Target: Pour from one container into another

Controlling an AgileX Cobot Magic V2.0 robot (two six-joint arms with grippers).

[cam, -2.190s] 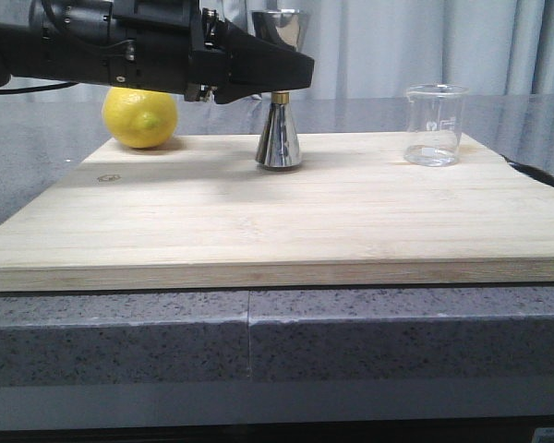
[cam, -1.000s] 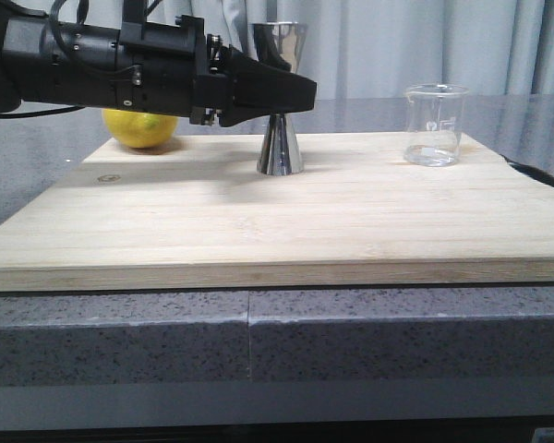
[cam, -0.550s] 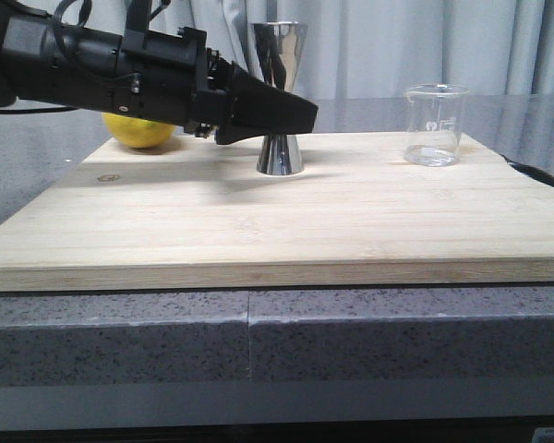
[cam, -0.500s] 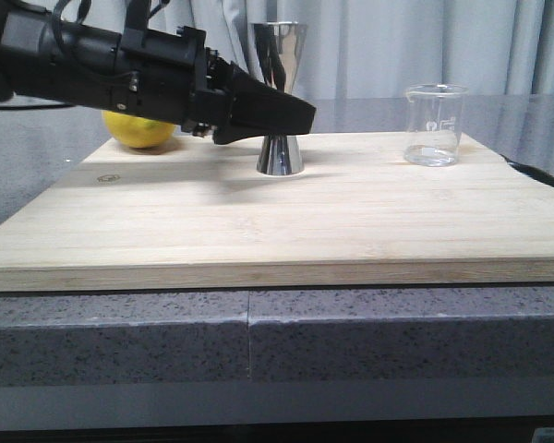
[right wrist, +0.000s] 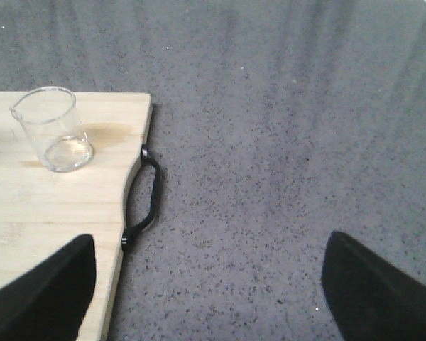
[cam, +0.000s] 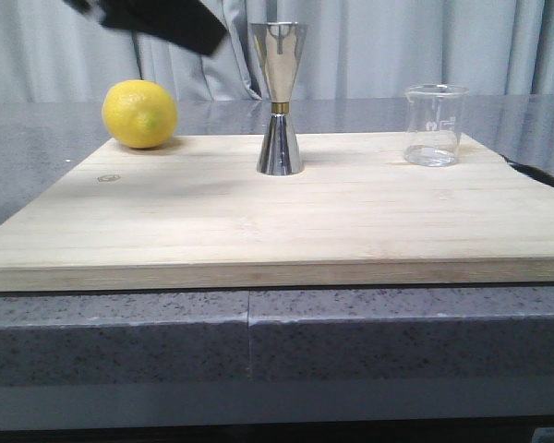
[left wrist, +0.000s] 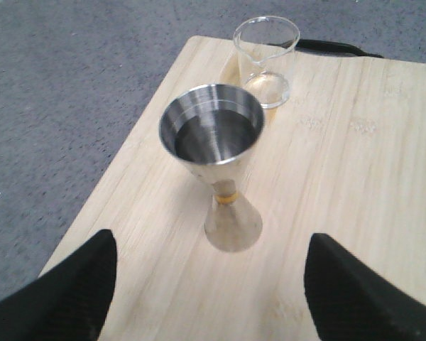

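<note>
Clear glass beaker [cam: 436, 125] with a pouring lip and faint white marks stands upright at the far right of the pale wooden board [cam: 277, 221], looking nearly empty. Shiny steel hourglass jigger [cam: 279, 97] with a gold waist band stands mid-board. Half a second ago the left gripper [left wrist: 209, 284] reached level beside the jigger; now it is raised at the upper left, blurred, fingers partly open and empty. The right gripper [right wrist: 209, 284] hangs wide open, empty, over the grey counter [right wrist: 284, 142].

left claw [left wrist: 209, 284] partly open, right claw [right wrist: 209, 284] spread wide
</note>
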